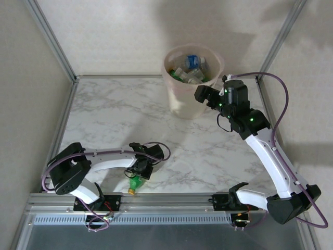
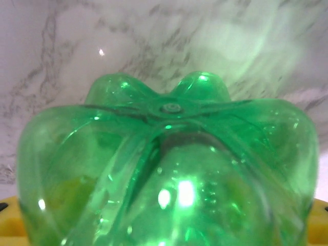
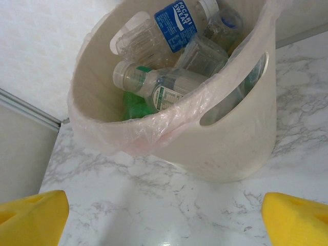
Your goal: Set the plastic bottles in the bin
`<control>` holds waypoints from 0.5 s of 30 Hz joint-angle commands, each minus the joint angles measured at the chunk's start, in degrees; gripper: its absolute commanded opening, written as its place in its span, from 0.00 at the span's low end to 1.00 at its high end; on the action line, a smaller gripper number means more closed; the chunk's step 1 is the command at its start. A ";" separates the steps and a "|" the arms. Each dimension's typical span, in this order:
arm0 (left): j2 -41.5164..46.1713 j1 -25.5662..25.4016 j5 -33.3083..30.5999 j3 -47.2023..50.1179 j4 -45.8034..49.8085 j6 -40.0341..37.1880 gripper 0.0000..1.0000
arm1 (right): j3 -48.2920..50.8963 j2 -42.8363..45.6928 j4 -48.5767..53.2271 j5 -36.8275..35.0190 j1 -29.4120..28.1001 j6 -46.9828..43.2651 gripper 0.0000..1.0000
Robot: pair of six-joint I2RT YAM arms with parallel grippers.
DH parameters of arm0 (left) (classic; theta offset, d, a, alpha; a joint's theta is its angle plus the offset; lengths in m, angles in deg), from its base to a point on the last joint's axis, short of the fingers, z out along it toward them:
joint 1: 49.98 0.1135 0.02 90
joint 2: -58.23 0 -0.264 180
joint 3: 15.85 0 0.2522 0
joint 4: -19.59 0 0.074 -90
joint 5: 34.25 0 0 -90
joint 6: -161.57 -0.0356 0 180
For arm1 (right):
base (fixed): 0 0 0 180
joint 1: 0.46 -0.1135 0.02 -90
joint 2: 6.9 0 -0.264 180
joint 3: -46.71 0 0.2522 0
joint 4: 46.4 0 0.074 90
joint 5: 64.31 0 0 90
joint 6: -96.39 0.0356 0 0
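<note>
A green plastic bottle (image 1: 135, 182) with a yellow cap lies near the table's front edge, cap toward the arm bases. My left gripper (image 1: 141, 167) is closing on it. In the left wrist view the bottle's lobed base (image 2: 169, 169) sits between my yellow fingertips (image 2: 7, 220). The cream bin (image 1: 182, 104) with its pinkish liner stands at the back, holding several bottles (image 1: 192, 65), one with a blue label (image 3: 174, 20). My right gripper (image 1: 204, 95) hovers just right of the bin (image 3: 241, 148), open (image 3: 164, 220), with bare marble between its fingers.
Metal frame posts and pale walls close in the marble table (image 1: 104, 120) on the left, back and right. An aluminium rail (image 1: 171, 200) runs along the near edge by the arm bases. The right arm (image 1: 270, 156) stretches along the right side.
</note>
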 commanded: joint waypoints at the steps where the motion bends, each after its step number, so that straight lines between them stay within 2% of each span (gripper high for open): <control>1: -0.83 0.37 -4.08 -4.13 -0.32 0.53 0.58 | -0.33 0.58 0.10 -0.70 -0.20 0.57 0.97; 8: -0.71 1.61 -7.08 -19.33 6.71 -0.26 0.57 | 0.71 2.73 1.30 -4.87 0.17 2.09 0.97; 15: -0.91 10.40 -7.03 -42.05 11.62 -2.13 0.54 | 3.82 6.77 4.71 -5.75 5.75 3.41 0.97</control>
